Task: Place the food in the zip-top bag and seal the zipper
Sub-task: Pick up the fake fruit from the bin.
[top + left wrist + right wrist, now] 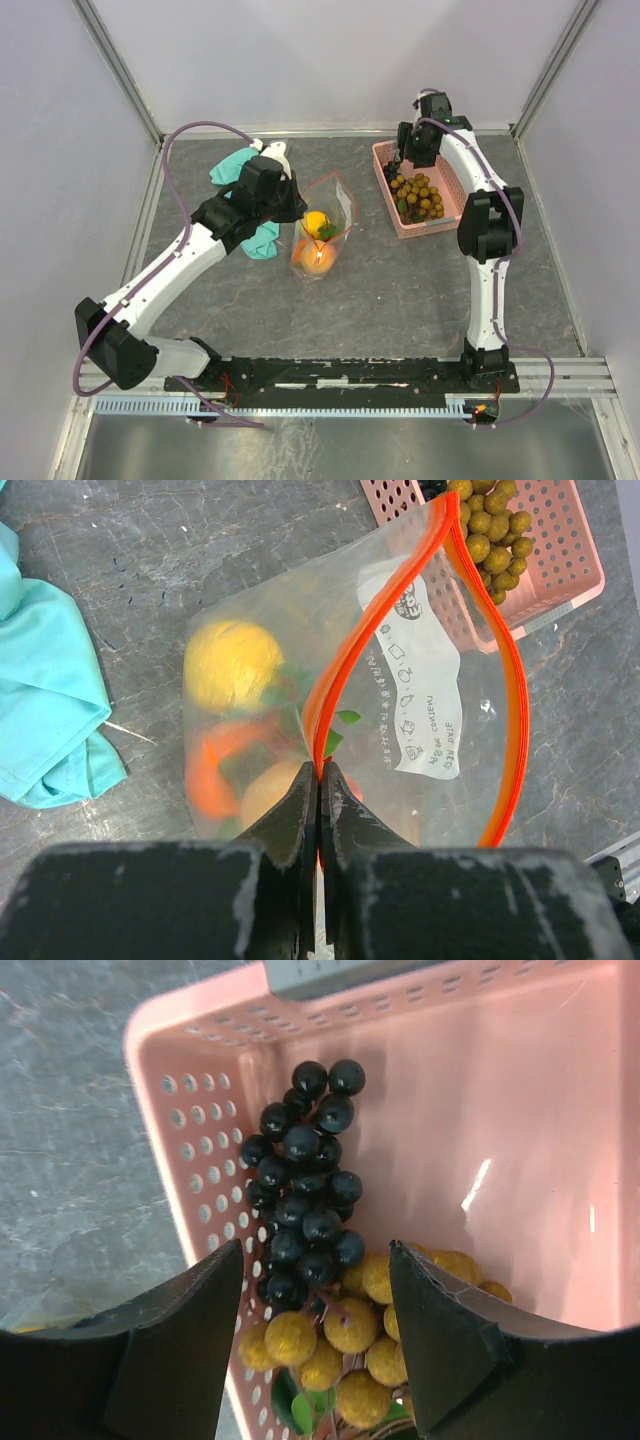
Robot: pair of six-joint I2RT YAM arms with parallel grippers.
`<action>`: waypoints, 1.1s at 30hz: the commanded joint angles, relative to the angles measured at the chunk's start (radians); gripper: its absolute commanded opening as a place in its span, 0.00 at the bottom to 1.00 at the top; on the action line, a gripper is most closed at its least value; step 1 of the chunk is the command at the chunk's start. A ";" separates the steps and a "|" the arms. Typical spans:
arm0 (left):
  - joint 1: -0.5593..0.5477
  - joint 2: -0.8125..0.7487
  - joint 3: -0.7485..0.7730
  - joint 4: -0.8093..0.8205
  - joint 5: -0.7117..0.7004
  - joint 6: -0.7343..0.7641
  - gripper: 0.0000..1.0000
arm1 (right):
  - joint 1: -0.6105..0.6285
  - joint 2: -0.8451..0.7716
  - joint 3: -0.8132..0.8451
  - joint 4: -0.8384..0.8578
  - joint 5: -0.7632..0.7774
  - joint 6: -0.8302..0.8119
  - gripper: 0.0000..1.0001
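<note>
The task is partly done. The zip-top bag (420, 680) sits mid-frame on the tabletop (400, 290) with its mouth gaping and the zipper (365, 650) unsealed — the left claw (319, 772) is pinched on that red strip. Inside, blurred through the plastic, are one lemon (232, 663) and seemingly two orange fruits (212, 775). Left in the pink basket (425, 229) at upper right are one dark grape bunch (300, 1190) and one tan berry cluster (350, 1325) — the right claw (315, 1260) is spread above them, holding nothing.

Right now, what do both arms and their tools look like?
Both arms have white links with bulky black joint housings; the left arm and right arm each carry a thin purple cable. The left tool and right tool have matte black, wedge-shaped fingers with scuffed edges.
</note>
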State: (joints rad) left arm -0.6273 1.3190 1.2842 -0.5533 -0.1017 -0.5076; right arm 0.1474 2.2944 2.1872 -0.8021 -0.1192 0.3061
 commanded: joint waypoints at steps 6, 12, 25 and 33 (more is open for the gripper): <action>0.007 0.026 0.064 0.017 0.005 0.009 0.03 | 0.003 0.102 0.007 0.094 -0.059 0.037 0.69; 0.005 0.043 0.068 0.017 0.008 0.006 0.03 | 0.004 0.162 0.007 0.111 -0.101 0.025 0.71; 0.006 0.058 0.064 0.021 0.016 0.008 0.03 | 0.006 0.247 -0.023 0.112 -0.112 -0.005 0.53; 0.006 0.048 0.057 0.020 0.017 0.005 0.03 | 0.004 0.127 -0.118 0.272 -0.119 0.037 0.29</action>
State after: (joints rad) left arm -0.6273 1.3804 1.3052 -0.5533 -0.0952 -0.5079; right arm 0.1490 2.4733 2.1242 -0.6010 -0.2584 0.3294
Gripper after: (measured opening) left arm 0.043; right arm 0.340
